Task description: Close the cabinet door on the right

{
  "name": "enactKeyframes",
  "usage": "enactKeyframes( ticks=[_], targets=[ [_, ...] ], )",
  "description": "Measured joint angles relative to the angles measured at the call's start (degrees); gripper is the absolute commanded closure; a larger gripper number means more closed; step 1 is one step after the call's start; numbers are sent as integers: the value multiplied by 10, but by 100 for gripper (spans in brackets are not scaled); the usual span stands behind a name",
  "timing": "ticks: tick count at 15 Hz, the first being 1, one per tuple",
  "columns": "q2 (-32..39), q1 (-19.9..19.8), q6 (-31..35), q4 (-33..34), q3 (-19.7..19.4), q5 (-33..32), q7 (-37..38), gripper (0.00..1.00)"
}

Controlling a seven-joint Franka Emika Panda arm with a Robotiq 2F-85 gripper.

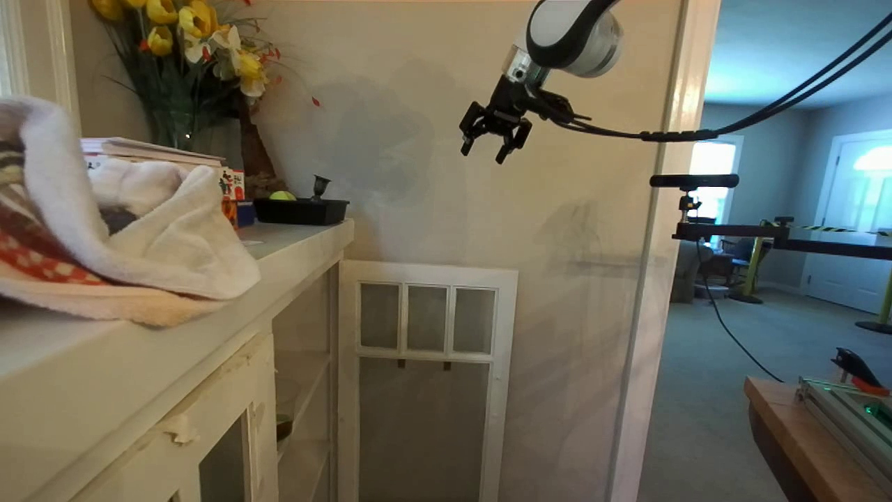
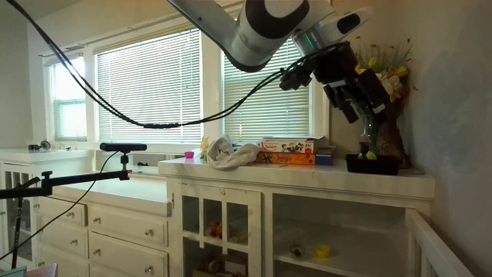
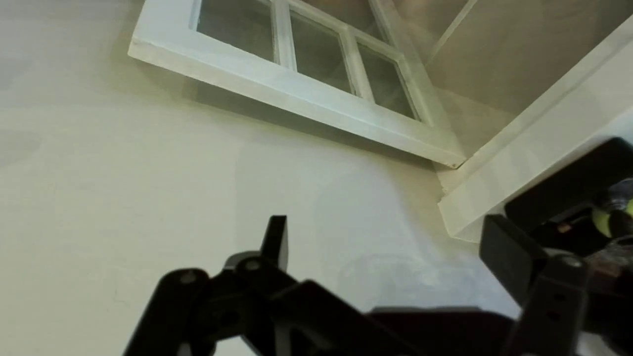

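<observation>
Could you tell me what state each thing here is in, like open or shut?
Right cabinet door: wide open
Neighboring cabinet door: looks shut
Drawers: look shut
Gripper: open, holding nothing
Widest window blind: lowered
Cloth: crumpled
Black tray: holding a yellow-green ball

In an exterior view, daylight glares white through the window blinds (image 2: pixel 149 84). I see soft, blotchy shadows on the beige wall (image 1: pixel 578 188), and the cabinet door (image 3: pixel 316 94) casts a dark band onto it. My wrist feed is dim, faintly greenish, the gripper (image 3: pixel 388 247) dark and soft-edged.
</observation>
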Motion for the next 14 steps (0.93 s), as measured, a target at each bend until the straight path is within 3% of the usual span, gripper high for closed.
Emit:
enactKeyframes(
  ticks=[8, 14],
  targets=[
    [166, 8, -2, 160, -38, 1, 105, 0],
    [282, 13, -40, 288, -77, 1, 162, 0]
  ],
)
